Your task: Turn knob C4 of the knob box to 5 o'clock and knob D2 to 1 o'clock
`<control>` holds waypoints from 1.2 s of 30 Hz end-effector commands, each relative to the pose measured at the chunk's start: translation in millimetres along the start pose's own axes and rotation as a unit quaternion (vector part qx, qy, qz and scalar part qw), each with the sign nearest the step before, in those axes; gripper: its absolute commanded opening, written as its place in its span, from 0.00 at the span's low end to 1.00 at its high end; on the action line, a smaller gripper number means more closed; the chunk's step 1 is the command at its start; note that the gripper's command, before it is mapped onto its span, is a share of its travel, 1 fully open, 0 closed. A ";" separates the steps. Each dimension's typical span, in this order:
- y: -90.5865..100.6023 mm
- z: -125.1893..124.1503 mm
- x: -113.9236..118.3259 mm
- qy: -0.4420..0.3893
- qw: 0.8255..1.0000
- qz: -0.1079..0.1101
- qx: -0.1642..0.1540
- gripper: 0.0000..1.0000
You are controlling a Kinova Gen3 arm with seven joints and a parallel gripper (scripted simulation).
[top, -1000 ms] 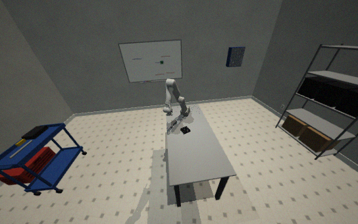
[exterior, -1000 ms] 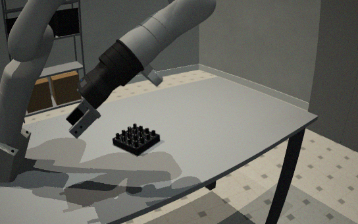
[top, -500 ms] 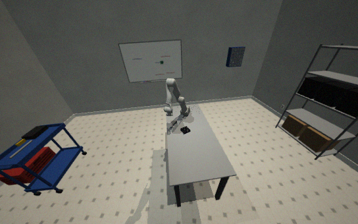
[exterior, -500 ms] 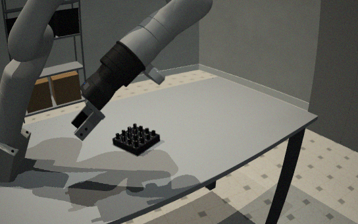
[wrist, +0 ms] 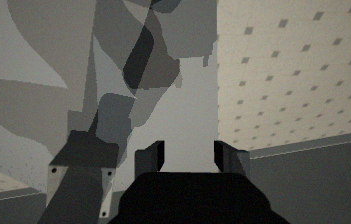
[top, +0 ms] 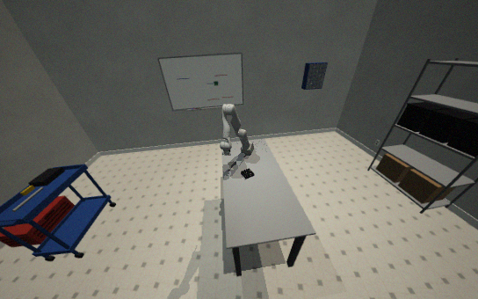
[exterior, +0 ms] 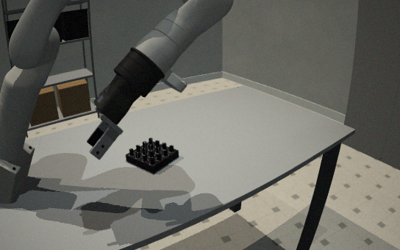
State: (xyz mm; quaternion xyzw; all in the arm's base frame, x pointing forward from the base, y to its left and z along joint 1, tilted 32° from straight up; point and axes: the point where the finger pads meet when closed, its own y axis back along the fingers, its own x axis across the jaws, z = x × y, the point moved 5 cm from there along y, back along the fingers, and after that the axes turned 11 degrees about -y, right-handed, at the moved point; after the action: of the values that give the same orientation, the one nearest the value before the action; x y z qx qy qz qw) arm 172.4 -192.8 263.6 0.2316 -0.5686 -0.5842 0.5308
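Gripper (top: 226,152) (exterior: 101,141) (wrist: 189,151): fingers apart, nothing between, tilted above bench (top: 264,207) (exterior: 235,140) (wrist: 191,110). Knob box (top: 249,175) (exterior: 154,156): on bench, beside gripper in exterior view, untouched. Step in hand, by judgement: approach to first knob. Knob marks unreadable. Next move: bring gripper over C4 or D2, point fingers straight down, straddle single knob, avoid neighbours.

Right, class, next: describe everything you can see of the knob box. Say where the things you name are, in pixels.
The knob box (top: 248,176) (exterior: 154,169) is a low, black, square-looking block, seemingly plastic. Slim black upright knobs stand in a grid on its top, catching light at their tips. It lies flat on the grey table (top: 261,207) (exterior: 235,147), upright, and only the table appears to touch it. Printed names and pointer lines are too small to read.
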 end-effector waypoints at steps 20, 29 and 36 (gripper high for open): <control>5.1 -10.1 -5.7 -0.034 0.999 0.005 0.036 1.00; 8.6 -17.0 -9.9 -0.056 0.997 0.006 0.059 1.00; 10.5 -20.4 -12.1 -0.068 0.995 0.006 0.071 1.00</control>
State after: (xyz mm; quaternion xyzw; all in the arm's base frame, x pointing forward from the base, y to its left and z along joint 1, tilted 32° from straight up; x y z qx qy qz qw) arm 198.0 -188.6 263.5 0.2249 -0.6436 -0.5548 0.4769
